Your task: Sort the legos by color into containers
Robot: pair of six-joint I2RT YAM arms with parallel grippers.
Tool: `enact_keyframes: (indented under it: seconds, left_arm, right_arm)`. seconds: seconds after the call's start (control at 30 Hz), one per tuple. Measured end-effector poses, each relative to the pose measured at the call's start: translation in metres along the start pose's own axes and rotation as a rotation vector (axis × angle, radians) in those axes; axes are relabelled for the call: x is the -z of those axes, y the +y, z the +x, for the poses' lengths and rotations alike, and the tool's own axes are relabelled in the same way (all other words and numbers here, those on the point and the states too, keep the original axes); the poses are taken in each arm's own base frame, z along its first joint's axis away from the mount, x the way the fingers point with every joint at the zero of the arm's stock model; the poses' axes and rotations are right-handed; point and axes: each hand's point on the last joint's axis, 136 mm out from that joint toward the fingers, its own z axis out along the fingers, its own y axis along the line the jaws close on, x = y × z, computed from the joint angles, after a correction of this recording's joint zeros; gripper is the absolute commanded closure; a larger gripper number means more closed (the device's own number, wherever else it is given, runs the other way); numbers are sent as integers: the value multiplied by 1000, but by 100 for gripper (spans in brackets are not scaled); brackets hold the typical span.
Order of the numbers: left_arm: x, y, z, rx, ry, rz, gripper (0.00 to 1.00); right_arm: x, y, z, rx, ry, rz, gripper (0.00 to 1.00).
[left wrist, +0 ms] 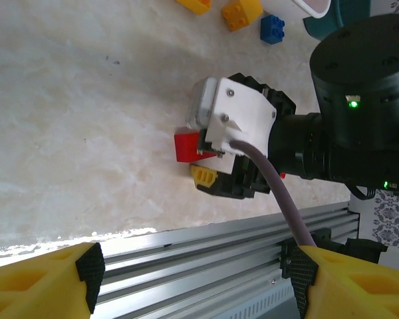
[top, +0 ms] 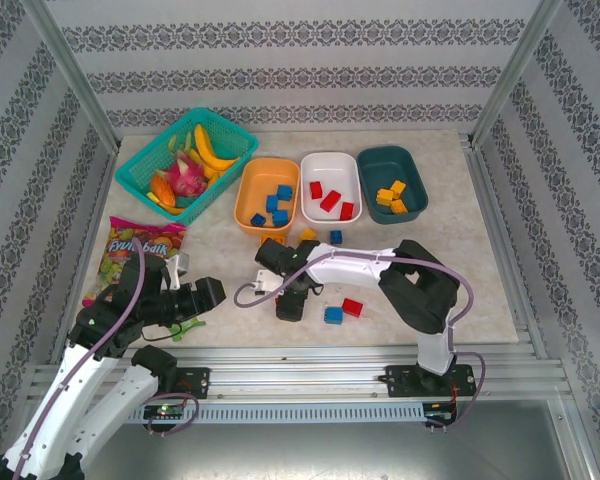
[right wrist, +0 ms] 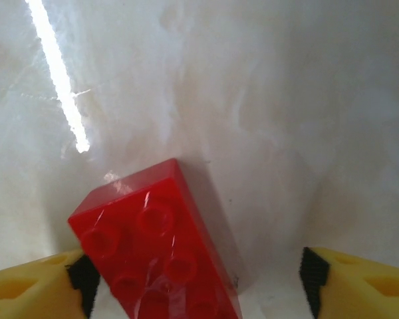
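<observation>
Lying studs-up, red lego [right wrist: 161,252] slants diagonally inside right gripper [right wrist: 198,276].

Orange tub [top: 255,185] holds blue bricks [top: 277,203], white tub [top: 330,170] red bricks [top: 330,200], teal tub [top: 385,165] yellow bricks [top: 391,195]; loose bricks [top: 352,307] dot the counter [top: 480,280].

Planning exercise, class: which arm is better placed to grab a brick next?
Right: the right gripper stands open astride a red brick; the left gripper, also open, sits farther off.
</observation>
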Motion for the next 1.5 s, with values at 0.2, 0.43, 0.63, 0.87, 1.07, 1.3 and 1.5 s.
enact_keyframes:
  seconds: [0.2,0.43,0.63,0.87,1.07,1.3,1.5]
  left_arm:
    - [0,2,2,5,8,-9,24]
    - [-3,3,1,11,19,-20,25]
    - [-20,4,-7,30,60,-56,25]
    - [-50,-30,-54,5,69,-56,25]
    - [-92,-68,-105,-43,62,-21,26]
    - [-151,-88,-145,-57,75,6,27]
    - [-192,-105,-171,-69,82,33,27]
  right_arm:
    - [-4,0,-6,-56,0,-51,59]
    - [-2,-3,-7,-119,-13,-76,76]
    - [17,-22,-9,-224,-79,-57,77]
    - [113,-120,-8,-539,-348,113,76]
    - [157,-238,24,-924,-497,250,76]
    - [137,-339,25,-1132,-501,310,74]
    - [91,-373,34,-1202,-431,307,73]
